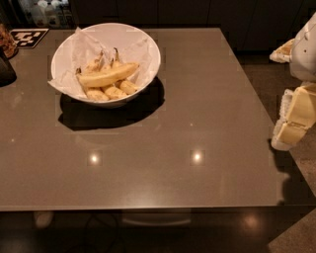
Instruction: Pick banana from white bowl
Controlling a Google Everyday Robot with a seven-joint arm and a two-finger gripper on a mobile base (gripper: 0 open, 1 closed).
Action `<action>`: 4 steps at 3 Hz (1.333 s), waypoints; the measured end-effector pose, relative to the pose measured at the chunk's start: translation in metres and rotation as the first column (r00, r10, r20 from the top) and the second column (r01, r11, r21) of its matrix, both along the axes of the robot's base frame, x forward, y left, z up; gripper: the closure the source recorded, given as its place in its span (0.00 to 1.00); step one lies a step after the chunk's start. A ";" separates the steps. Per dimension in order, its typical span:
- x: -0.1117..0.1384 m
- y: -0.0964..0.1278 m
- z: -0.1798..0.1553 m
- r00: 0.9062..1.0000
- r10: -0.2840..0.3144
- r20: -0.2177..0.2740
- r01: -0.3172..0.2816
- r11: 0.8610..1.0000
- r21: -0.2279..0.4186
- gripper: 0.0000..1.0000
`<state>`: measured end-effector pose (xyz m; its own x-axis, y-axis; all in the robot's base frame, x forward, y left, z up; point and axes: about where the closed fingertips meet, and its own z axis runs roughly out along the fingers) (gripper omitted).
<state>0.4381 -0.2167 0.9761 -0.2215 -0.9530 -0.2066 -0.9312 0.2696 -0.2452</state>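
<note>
Evidently at the approach step, the end effector [290, 123], its jaws open, hangs right of the worktop [207, 99] and must reach across to the banana [107, 75] in the white bowl [154, 49].

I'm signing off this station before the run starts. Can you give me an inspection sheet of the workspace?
Surface: glossy brown table, two light reflections near the front.
Job's things: banana lies on top of the shorter bananas inside the white bowl, which has a paper lining; the bowl stands at the back, left of centre.
Clutter: black-and-white marker tag at the far left corner; dark object cut off at the left edge.
Grippers: gripper beyond the table's right edge, far from the bowl.
Cables: thin dark cable below the table's front edge.
Surroundings: dark cabinets behind; speckled floor on the right.
</note>
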 end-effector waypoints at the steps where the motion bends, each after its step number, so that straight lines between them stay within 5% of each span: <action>1: 0.000 0.000 0.000 1.000 0.000 0.000 0.000 1.000 0.000 0.00; 3: 0.032 0.043 0.018 0.994 0.104 -0.024 -0.104 0.995 -0.004 0.00; 4: 0.052 0.071 0.017 0.982 0.181 -0.050 -0.182 0.983 -0.016 0.00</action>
<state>0.4899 -0.1459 0.9927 -0.0539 -0.9822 -0.1799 -0.9750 0.0907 -0.2031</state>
